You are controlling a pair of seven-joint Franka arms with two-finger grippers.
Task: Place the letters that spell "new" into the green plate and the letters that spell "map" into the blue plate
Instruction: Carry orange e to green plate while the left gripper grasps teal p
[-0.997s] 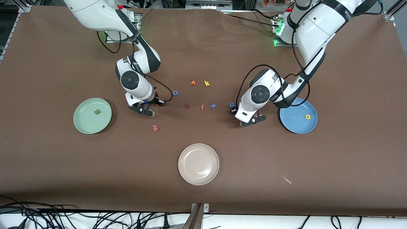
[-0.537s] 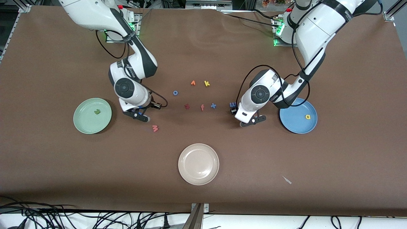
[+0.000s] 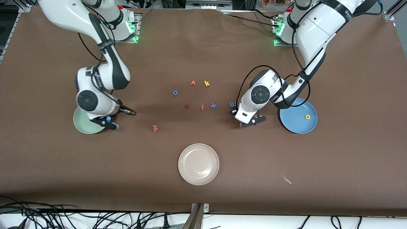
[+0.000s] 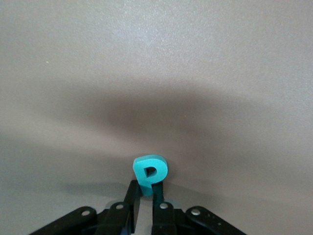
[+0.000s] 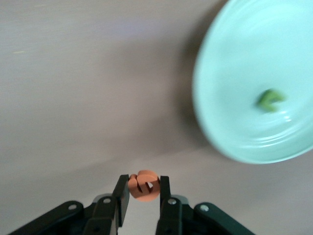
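Note:
My right gripper (image 5: 143, 190) is shut on the orange "e" (image 5: 143, 185) and hangs by the rim of the green plate (image 3: 81, 126), whose green "n" (image 5: 270, 99) shows only in the right wrist view. My left gripper (image 4: 146, 190) is shut on the teal "p" (image 4: 150, 171), low over the table between the periwinkle "m" (image 3: 232, 104) and the blue plate (image 3: 298, 125). A yellow "a" (image 3: 307, 116) lies in that blue plate. The salmon "w" (image 3: 155, 128) lies on the table, nearer the front camera than the other loose letters.
A cream plate (image 3: 198, 163) sits near the front edge. Mid-table lie a dark red "z" (image 3: 187, 106), salmon "f" (image 3: 202, 107), blue "x" (image 3: 213, 105), yellow "k" (image 3: 206, 83), an orange letter (image 3: 193, 83) and a blue "o" (image 3: 175, 93).
My right arm has carried the orange "e" from mid-table toward the green plate. My left gripper has closed on the teal "p"; that arm has stayed in place.

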